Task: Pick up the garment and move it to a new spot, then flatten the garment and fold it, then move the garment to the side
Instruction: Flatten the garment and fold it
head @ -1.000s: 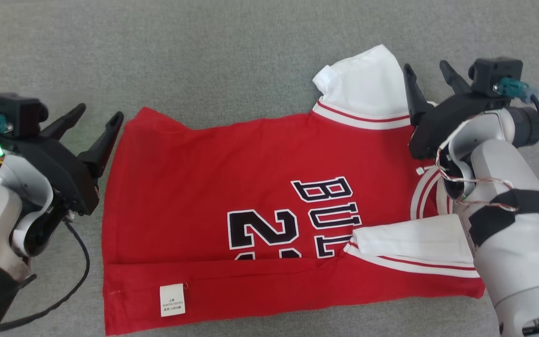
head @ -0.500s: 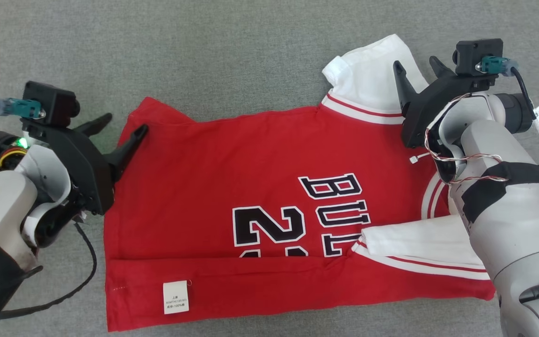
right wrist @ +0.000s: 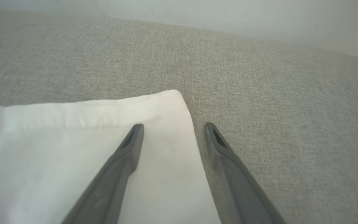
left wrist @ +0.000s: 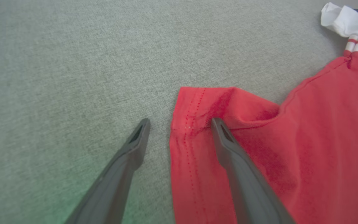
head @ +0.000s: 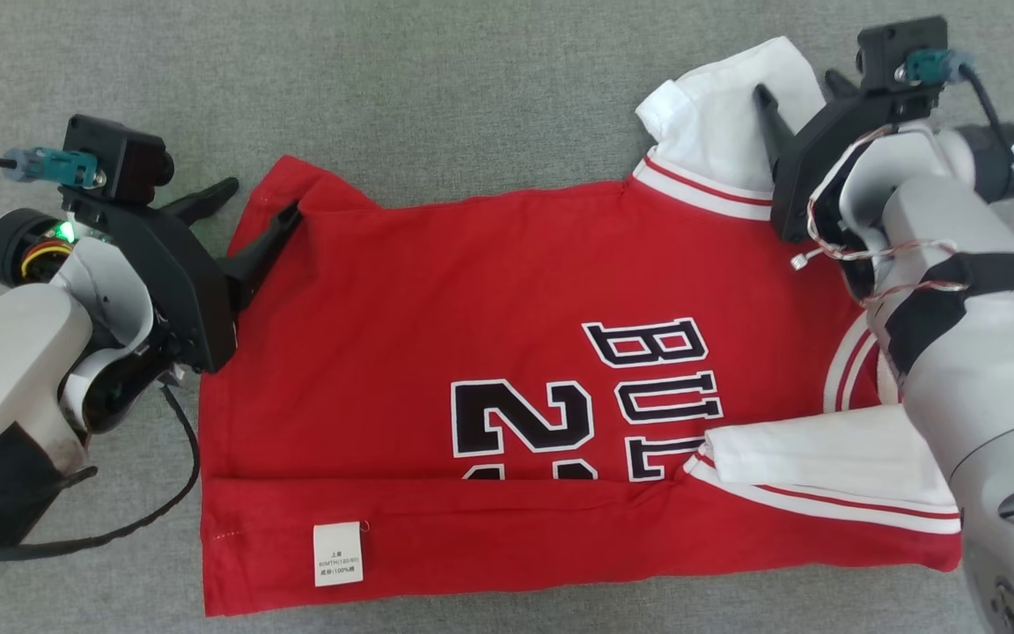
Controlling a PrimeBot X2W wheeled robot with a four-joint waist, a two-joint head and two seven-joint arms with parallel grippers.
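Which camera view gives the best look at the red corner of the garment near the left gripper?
The left wrist view: the red corner lies large there, stitching visible, with the left gripper open astride its edge. The head view has the corner smaller, next to that gripper. The right wrist view faces the white sleeve instead.

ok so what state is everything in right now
jersey: spread flat, near edge folded over, label showing
far sleeve: sticking out, not folded in
near sleeve: folded onto the front
left gripper: open, astride the red hem corner
right gripper: open, astride the far sleeve's edge
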